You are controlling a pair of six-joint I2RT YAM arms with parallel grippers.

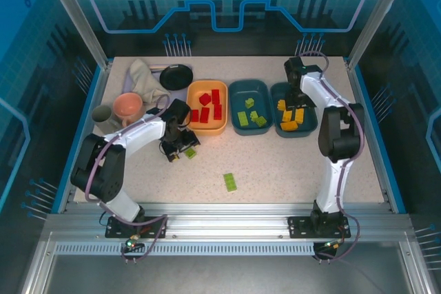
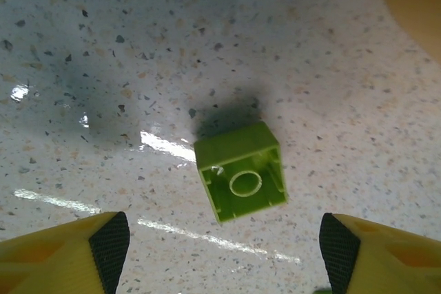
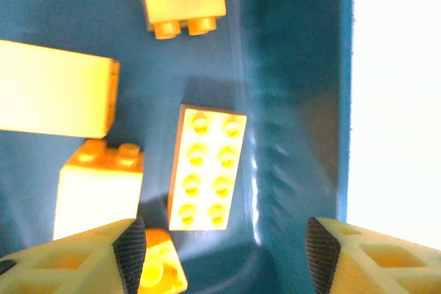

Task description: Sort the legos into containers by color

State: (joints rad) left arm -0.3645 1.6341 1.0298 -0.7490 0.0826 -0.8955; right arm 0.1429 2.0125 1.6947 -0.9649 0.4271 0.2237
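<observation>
Red legos (image 1: pixel 210 109) lie in the light orange tray (image 1: pixel 207 131), lime green ones (image 1: pixel 253 118) in the middle teal tray (image 1: pixel 241 90), and yellow-orange ones (image 1: pixel 292 116) in the right teal tray (image 1: pixel 296 133). My left gripper (image 2: pixel 224 249) is open just above the table. A small green brick (image 2: pixel 241 170) lies a little ahead of its pads (image 2: pixel 110 246), hollow underside showing. A longer green brick (image 1: pixel 230 182) rests on the table in front. My right gripper (image 3: pixel 219 253) hangs open over the right teal tray, above a yellow eight-stud brick (image 3: pixel 207 168).
A black round dish (image 1: pixel 176 76), a crumpled cloth (image 1: pixel 146 80), a pink cup (image 1: pixel 128 107) and a grey cup (image 1: pixel 103 116) crowd the back left. Blue walls edge the table (image 1: pixel 289 170).
</observation>
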